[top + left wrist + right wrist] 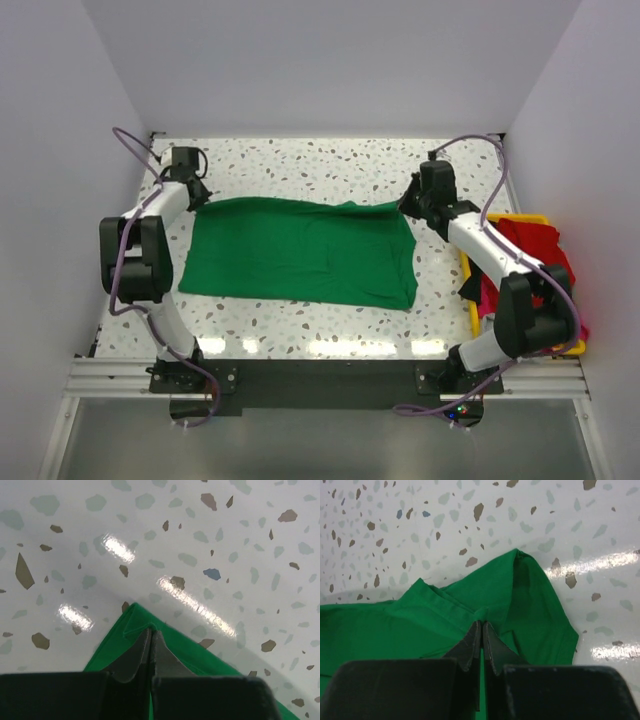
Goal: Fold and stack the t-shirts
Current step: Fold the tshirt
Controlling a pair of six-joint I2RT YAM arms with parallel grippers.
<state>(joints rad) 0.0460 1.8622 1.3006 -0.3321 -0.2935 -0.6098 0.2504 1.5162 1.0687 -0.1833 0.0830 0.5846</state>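
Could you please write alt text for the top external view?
A green t-shirt lies on a speckled table with its far edge lifted, the left gripper and right gripper each shut on a far corner. A yellow bin holds red cloth.

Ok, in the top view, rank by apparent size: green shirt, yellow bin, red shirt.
Largest: green shirt, spread out.
Then: yellow bin, partly hidden by the right arm.
Smallest: red shirt heaped in it.
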